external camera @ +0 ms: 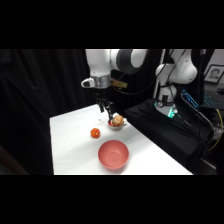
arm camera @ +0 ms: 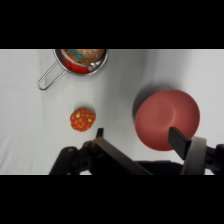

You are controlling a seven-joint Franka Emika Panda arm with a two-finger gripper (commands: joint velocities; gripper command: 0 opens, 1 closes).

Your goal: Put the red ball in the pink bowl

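Observation:
The red ball (external camera: 95, 132) lies on the white table, small and glossy red-orange; in the wrist view the ball (arm camera: 82, 119) shows yellow speckles. The pink bowl (external camera: 113, 154) stands nearer the table's front edge, wide and with nothing in it, and fills the right of the wrist view (arm camera: 167, 120). My gripper (external camera: 107, 116) hangs above the table behind the ball, beside a small metal pan. In the wrist view the gripper (arm camera: 139, 137) is open, holding nothing, with the ball to the left of its fingers (arm camera: 178, 138).
A small metal pan (external camera: 117, 123) with a wire handle holds a tan-brown round object; in the wrist view the pan (arm camera: 80, 61) sits at the top edge. The table's right edge meets dark cloth and equipment (external camera: 170, 110).

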